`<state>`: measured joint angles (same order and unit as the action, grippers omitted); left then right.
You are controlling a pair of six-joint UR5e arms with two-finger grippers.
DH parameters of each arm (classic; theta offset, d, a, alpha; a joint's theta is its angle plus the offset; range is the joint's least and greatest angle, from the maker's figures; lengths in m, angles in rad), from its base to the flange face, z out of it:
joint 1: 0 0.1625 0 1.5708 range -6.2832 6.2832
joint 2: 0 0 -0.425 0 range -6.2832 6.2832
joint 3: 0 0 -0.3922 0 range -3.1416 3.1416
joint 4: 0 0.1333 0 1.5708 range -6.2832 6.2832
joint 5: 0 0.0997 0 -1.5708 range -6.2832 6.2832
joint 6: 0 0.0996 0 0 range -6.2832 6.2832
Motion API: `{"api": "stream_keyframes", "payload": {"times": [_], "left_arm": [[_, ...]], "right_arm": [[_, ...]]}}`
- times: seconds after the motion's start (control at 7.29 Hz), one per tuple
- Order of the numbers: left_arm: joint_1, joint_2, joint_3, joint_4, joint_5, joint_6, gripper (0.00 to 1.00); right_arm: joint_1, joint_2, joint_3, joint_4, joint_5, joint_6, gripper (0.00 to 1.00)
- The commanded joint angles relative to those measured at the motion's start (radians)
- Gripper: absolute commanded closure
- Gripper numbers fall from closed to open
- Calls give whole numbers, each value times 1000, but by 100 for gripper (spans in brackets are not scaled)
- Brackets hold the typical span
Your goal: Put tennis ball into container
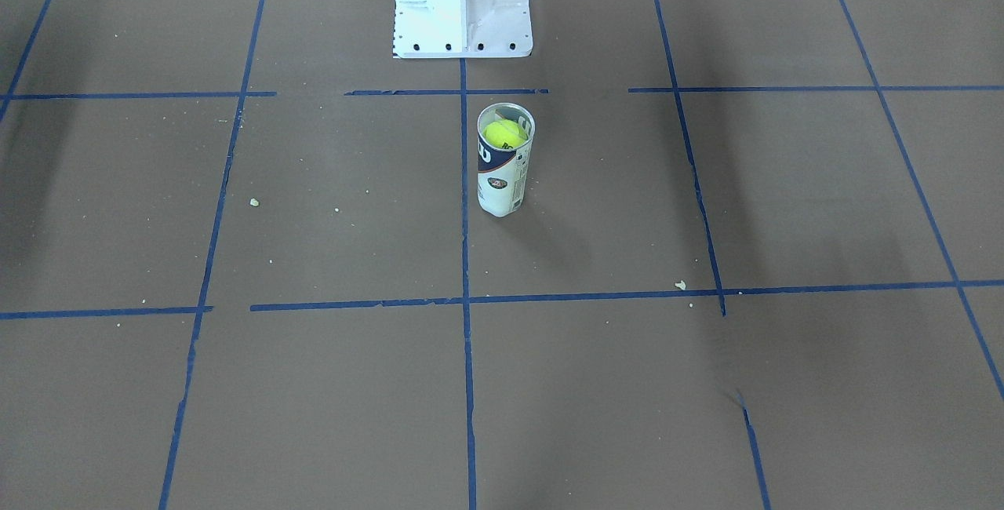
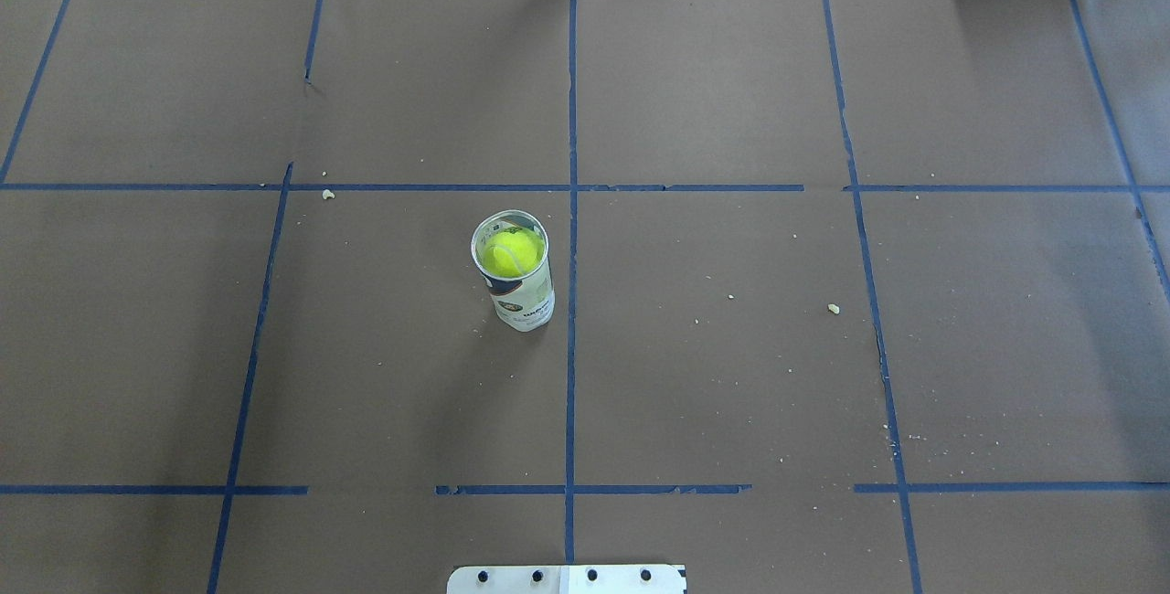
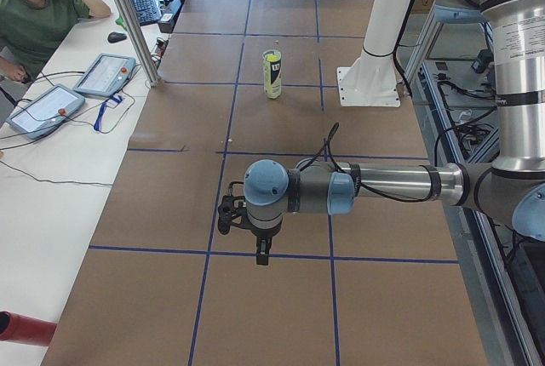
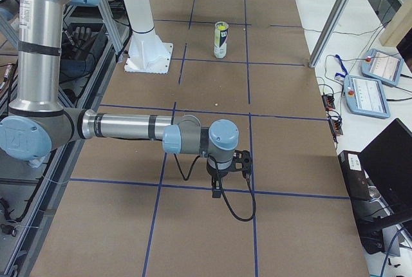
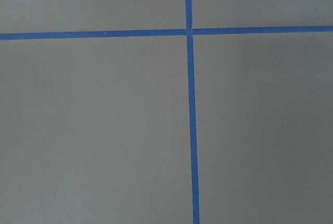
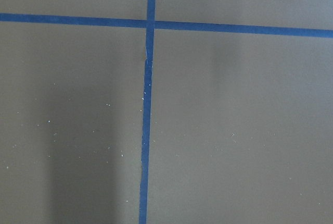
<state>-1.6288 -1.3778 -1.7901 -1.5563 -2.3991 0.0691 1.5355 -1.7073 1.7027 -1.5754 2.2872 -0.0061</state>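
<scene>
Ball (image 2: 512, 251) sits inside can (image 2: 526, 297), near rim. Can upright on table, about 12 o'clock from base (image 2: 567, 578). Ball looks light, fuzzy, squashy, non-slip; I'd pinch across middle. Can thin, tippy: hold at label. My left gripper (image 3: 262, 256), right gripper (image 4: 217, 191): spread or closed, cannot tell.

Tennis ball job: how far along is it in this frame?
Done: the tennis ball sits inside the upright tennis-ball can, near its open top. In hand: nothing; the left gripper and right gripper hang over the taped table, well away from the can. Left: nothing that shows.
</scene>
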Motion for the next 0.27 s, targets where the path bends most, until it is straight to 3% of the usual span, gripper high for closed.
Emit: {"api": "stream_keyframes", "payload": {"times": [0.0, 0.14], "left_arm": [[0, 0, 1, -1, 0, 0, 0], [0, 0, 1, -1, 1, 0, 0]], "right_arm": [[0, 0, 0, 0, 0, 0, 0], [0, 0, 0, 0, 0, 0, 0]]}}
